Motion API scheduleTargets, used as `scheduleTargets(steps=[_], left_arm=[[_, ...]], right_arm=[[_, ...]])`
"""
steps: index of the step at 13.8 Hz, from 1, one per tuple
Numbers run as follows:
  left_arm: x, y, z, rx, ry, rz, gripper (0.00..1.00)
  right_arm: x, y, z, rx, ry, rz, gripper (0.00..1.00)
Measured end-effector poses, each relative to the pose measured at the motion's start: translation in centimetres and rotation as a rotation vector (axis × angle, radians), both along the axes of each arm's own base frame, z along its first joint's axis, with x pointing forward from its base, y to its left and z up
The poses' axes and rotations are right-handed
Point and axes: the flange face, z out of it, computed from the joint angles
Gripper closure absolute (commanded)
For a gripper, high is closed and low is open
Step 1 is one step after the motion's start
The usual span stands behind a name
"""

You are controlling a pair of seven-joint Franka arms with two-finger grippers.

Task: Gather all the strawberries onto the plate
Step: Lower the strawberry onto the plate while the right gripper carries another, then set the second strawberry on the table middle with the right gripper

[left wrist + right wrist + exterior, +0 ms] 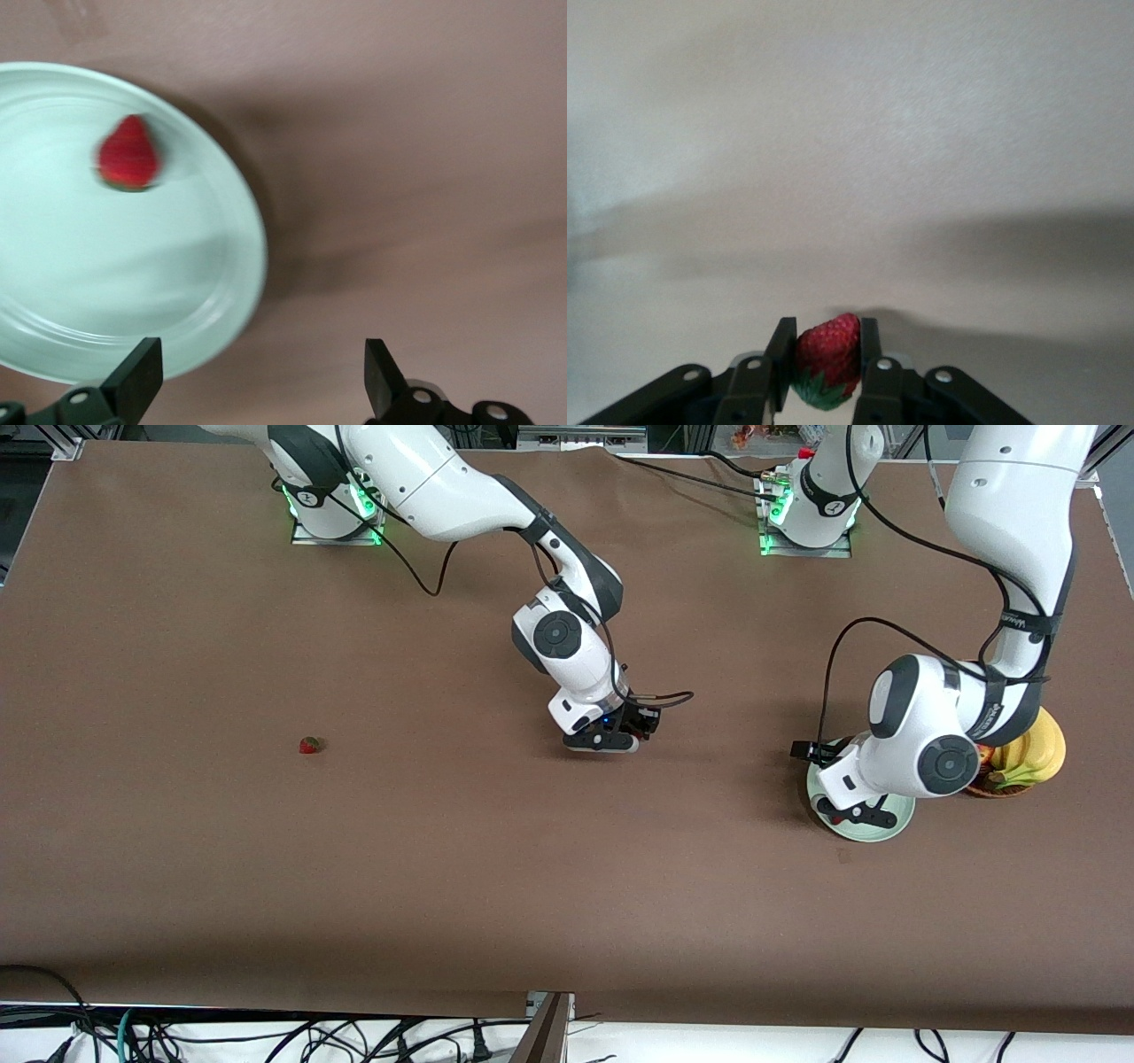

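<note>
1. The brown counter (266, 886) carried everything in the scene.
2. The pale green plate (877, 831) lay toward the left arm's end of the counter, just beside a basket of bananas (1032, 757).
3. The left claw (257, 381) hung over the plate's rim, its fingers (137, 376) spread wide with nothing between them.
4. The right claw (824, 359) sat low over the middle of the counter, its fingers pressed against a strawberry.
5. That gripped strawberry (828, 354) stood with its long axis upright in the wrist view, red tip up and green cap down.
6. A second strawberry (128, 155) lay on the plate, tip pointing toward the rim, slightly blurred.
7. A third strawberry (309, 745) rested alone toward the right arm's end of the counter, too small to tell its direction.
</note>
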Motion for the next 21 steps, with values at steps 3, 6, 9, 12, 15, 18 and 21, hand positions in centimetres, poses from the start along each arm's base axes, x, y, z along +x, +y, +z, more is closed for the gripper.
scheduleTargets(steps=[3, 6, 9, 12, 15, 18, 21], left_arm=[[-0.2, -2.4, 0.9, -0.022, 0.003, 0.083, 0.0], [-1.0, -6.5, 0.9, 0.005, 0.009, 0.136, 0.0], [-1.4, -8.7, 1.0, 0.016, -0.001, 0.154, 0.0], [-1.4, -9.4, 1.0, 0.008, -0.005, 0.156, 0.0], [-1.8, -14.0, 0.7, -0.03, -0.06, 0.194, 0.0], [-4.0, -20.7, -1.8, -0.023, -0.091, 0.243, 0.0], [-6.1, -25.0, -4.2, -0.009, -0.086, 0.278, 0.25]], right_arm=[[0.7, 0.0, 1.0, 0.012, -0.016, -0.007, 0.0], [4.0, -2.5, 2.7, -0.004, -0.008, -0.044, 0.0], [9.5, -9.4, 5.3, -0.084, 0.055, -0.048, 0.0], [14.6, -18.7, 6.8, -0.156, 0.14, -0.018, 0.0], [18.2, -28.0, 6.8, -0.199, 0.215, -0.029, 0.0], [20.0, -36.7, 6.2, -0.251, 0.308, -0.01, 0.0], [20.7, -43.8, 5.6, -0.275, 0.371, 0.007, 0.0]])
